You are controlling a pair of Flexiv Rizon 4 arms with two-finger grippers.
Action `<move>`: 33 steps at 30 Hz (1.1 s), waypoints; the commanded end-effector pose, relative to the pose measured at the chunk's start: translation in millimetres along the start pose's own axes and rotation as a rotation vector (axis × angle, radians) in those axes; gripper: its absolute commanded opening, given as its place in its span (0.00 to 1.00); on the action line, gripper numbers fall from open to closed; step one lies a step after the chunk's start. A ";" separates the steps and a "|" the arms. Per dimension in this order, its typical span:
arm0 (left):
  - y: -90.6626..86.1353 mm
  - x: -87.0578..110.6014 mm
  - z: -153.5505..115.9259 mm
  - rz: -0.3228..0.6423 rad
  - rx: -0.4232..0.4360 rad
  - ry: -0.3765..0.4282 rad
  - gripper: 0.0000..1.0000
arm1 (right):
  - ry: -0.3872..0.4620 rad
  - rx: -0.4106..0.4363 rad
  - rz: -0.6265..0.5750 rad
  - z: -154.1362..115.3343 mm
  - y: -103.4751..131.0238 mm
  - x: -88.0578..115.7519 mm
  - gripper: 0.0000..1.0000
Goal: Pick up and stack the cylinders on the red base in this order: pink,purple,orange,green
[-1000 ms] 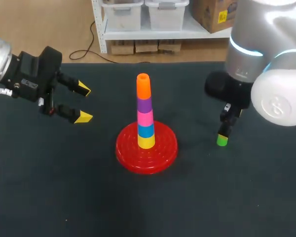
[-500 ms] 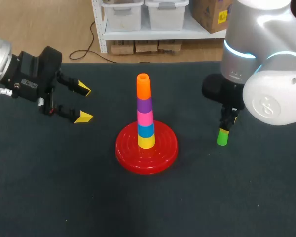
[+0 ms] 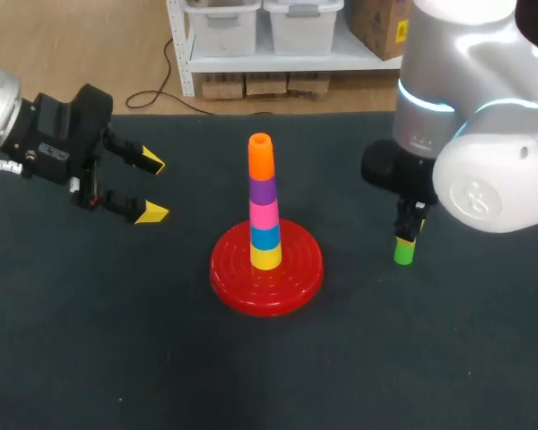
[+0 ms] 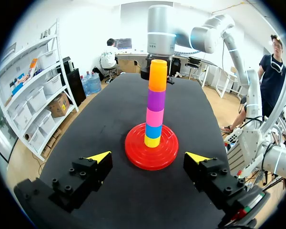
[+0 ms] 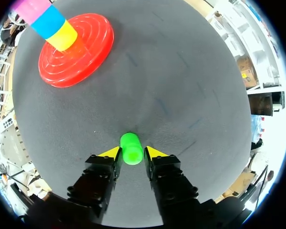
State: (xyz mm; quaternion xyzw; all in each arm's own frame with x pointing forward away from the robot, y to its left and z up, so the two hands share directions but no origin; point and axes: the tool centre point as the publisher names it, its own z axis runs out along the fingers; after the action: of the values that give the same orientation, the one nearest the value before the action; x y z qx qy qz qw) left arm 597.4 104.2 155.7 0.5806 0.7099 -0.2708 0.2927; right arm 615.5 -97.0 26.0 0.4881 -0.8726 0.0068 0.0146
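Tabletop in a dark, near-black finish is spreading across the head view, with two robot arms coming in over it from opposite sides.

The right arm, bulky and silver-white, is reaching down over the right part of the table. The left arm is hanging above the left part of the table, well apart from everything else, its black wrist pointing toward the middle.

A round red base is sitting at the centre of the table. Five cylinders are standing on it in one upright tower: yellow cylinder at the bottom, then blue cylinder, pink cylinder, purple cylinder, and orange cylinder on top.

The left gripper is holding nothing, its two yellow-tipped fingers standing wide apart. In the left wrist view the tower is standing ahead of those spread fingers.

The right gripper is pointing down at the table, to the right of the base. Its fingers are pressing on a green cylinder from both sides, gripping it upright. Whether the cylinder is touching the table or hanging just above it is not clear. It is well clear of the red base.
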 end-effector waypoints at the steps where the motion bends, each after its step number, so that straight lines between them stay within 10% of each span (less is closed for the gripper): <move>1: -0.3 1.1 0.3 0.002 -0.001 -0.004 1.00 | 0.001 0.003 0.000 0.5 1.3 0.6 0.31; 7: -0.3 1.1 0.3 0.002 -0.001 -0.004 1.00 | 0.003 0.003 -0.005 0.3 2.3 0.3 0.24; 10: -0.3 1.1 0.3 0.002 -0.001 -0.004 1.00 | 0.003 0.002 -0.009 -0.4 3.5 0.4 0.00; 18: -0.3 1.1 0.3 0.002 -0.001 -0.004 1.00 | 0.008 -0.001 -0.018 -24.5 7.5 -0.4 0.00; 33: -0.3 1.1 0.3 0.002 -0.001 -0.004 1.00 | -0.036 0.062 -0.109 -155.0 19.6 -27.4 0.00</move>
State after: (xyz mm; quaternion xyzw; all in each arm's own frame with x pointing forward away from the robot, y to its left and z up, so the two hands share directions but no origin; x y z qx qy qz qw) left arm 597.5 104.3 155.7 0.5806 0.7099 -0.2708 0.2926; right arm 619.2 -67.0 144.9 0.5327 -0.8458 0.0195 -0.0235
